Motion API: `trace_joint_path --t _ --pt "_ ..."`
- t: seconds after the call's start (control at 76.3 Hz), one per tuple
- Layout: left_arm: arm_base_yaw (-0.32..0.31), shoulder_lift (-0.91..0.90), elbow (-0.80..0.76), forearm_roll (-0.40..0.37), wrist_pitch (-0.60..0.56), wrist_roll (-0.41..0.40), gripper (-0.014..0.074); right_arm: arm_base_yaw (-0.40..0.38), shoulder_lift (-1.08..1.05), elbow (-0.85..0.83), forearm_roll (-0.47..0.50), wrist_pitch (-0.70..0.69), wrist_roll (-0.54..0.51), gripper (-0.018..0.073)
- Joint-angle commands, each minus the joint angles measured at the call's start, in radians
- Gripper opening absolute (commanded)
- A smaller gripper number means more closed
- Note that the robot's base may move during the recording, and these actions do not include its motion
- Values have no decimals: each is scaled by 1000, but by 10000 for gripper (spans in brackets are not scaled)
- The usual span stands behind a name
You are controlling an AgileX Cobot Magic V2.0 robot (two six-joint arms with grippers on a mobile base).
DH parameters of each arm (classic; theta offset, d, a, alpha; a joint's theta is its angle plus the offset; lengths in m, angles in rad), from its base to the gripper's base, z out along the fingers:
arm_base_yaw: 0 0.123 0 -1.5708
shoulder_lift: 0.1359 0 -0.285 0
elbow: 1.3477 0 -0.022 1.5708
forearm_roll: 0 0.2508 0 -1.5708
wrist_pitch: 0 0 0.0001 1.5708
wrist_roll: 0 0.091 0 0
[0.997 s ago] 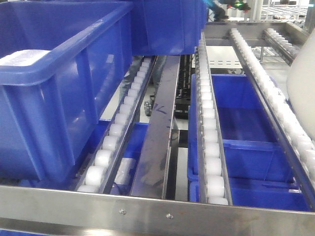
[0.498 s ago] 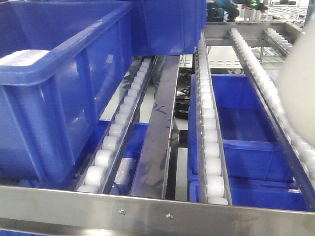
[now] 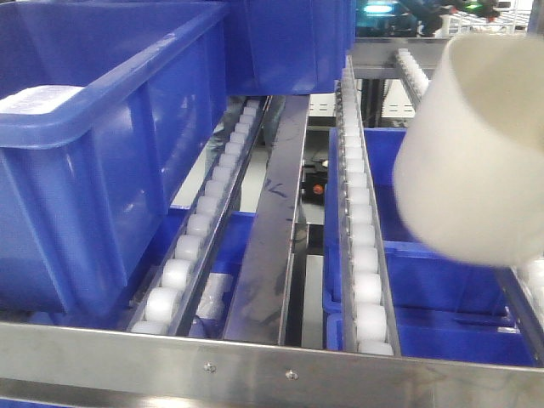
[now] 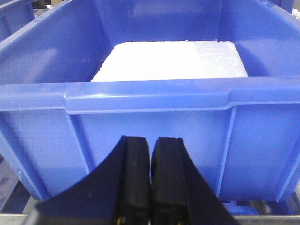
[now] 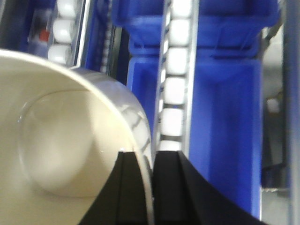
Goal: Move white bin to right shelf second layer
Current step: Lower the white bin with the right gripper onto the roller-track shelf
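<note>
- The left gripper shows at 6 o'clock in its wrist view, its two black fingers pressed together with only a thin seam between them and nothing held.
- The right gripper also sits at 6 o'clock in its wrist view, its black fingers clamped on the rim of the white bin, one inside the wall, one outside.

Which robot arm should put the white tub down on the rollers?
The right. Its gripper already pinches the white bin's rim, over the roller rails. The left gripper is shut, holding nothing, facing a blue crate.
</note>
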Motion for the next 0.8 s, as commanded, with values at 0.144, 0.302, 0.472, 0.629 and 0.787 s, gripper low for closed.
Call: trace_joint_path --t 0.144,0.302,0.472,0.629,0.787 --pt "-4 -14 37 0 -86 -5 85 12 94 -40 16 -102 7 112" --pt "-4 -14 37 0 -86 -5 85 12 135 -39 16 -98 24 117" --pt "-4 -14 37 0 -86 -5 85 12 153 -30 16 -92 42 251" --pt "-4 -14 37 0 -86 -5 85 12 143 -31 16 -99 41 370" --pt "-4 -14 37 0 -86 -5 85 13 65 -31 13 -103 40 372"
